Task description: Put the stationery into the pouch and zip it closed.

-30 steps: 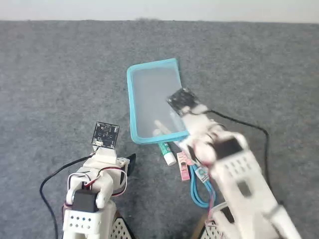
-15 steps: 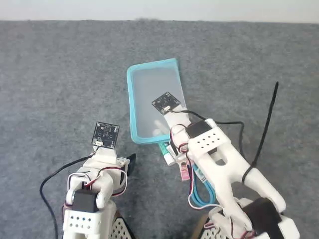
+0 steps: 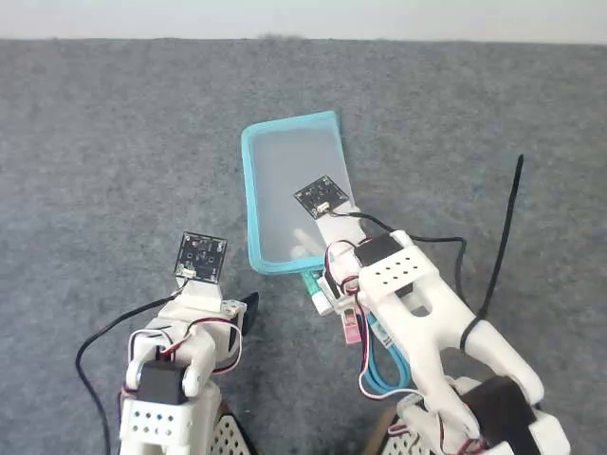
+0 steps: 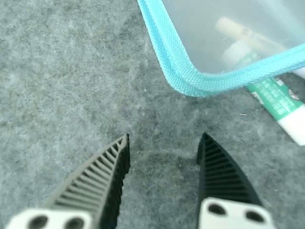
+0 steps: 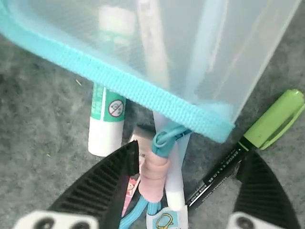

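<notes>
Grey counter (image 3: 114, 142), seen from above: the translucent, teal-edged pouch (image 3: 289, 171) lies flat in the middle. Its long axis runs away from my two arms, and one short edge faces them. My right end effector (image 5: 190, 152) hangs over that near edge with its jaws wide apart and clamped on nothing, straddling the teal zip pull (image 5: 167, 138) and a pink piece (image 5: 153, 179) below it. My left end effector (image 4: 165, 138) is also spread open over bare counter just short of the pouch's near corner, touching nothing. A green-and-white glue stick (image 5: 107, 124) pokes out from under the near edge, white end toward me. A lime-capped marker (image 5: 267, 124) lies beside the pouch's corner, cap pointing away from me. A pale pen shows through the pouch wall, lengthwise.
</notes>
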You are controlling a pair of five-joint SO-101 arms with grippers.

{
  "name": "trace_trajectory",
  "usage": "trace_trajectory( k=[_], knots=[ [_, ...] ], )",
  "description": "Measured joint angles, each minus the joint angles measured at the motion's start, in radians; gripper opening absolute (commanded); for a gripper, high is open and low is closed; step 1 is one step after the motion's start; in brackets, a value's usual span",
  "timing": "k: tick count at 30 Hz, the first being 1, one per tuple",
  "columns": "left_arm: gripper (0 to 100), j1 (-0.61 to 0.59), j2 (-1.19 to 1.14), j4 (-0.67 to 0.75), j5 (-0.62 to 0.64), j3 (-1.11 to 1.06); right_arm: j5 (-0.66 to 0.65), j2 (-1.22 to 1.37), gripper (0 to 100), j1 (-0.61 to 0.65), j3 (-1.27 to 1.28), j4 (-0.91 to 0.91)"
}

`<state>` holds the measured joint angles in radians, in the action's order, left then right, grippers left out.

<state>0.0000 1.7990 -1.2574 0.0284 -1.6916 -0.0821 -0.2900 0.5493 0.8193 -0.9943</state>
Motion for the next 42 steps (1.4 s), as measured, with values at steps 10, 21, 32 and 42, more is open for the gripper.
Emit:
trace_trajectory(
  k=[10, 21, 32, 42],
  knots=[
    [22, 0.0, 0.0, 0.0, 0.0, 0.0, 0.002, 0.0, 19.1, 0.069, 0.046, 0.025],
    [22, 0.0, 0.0, 0.0, 0.0, 0.0, 0.002, 0.0, 5.8, 0.071, 0.048, 0.051],
    [22, 0.0, 0.0, 0.0, 0.0, 0.0, -0.003, 0.0, 0.6, -0.061, 0.048, 0.051],
    [22, 0.0, 0.0, 0.0, 0.0, 0.0, -0.055, 0.0, 0.6, -0.091, -0.043, -0.023]
  ],
)
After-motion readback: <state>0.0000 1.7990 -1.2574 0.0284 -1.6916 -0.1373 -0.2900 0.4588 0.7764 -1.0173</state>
